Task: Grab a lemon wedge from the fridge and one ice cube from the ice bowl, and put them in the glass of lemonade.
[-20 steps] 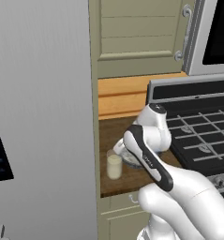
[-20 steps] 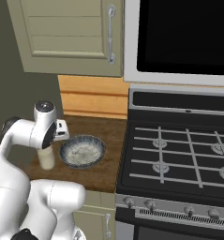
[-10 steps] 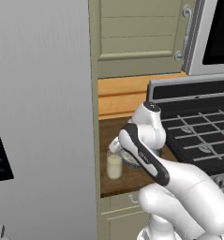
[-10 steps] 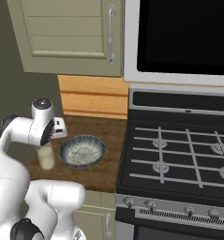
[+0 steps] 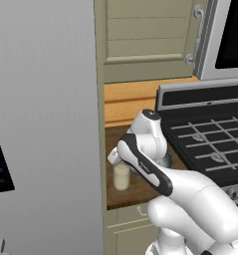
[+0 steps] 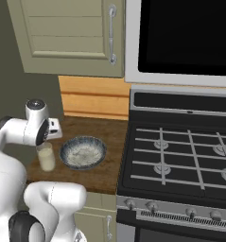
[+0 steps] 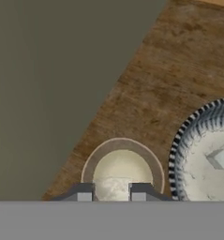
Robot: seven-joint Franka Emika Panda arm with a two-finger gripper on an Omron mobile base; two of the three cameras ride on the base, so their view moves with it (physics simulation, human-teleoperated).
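While above, claw [image 7: 111,193] over glass of lemonade [image 7: 122,169].

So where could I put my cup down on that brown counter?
Behind the ice bowl, toward the wooden wall, the counter is bare. It's crowded in front: the glass of lemonade sits right beside the bowl, under the gripper.

All 3 pictures are rendered, evenly and softly lit, with no glare and no motion blur. Edges stay sharp to the corners, without lens distortion. In the right base view the upper left wall sits in dull shade, while the white arm [image 6: 20,137] looks bright. The oven window at upper right is flat black. In the hand view the upper left half is dim, murky grey-green.
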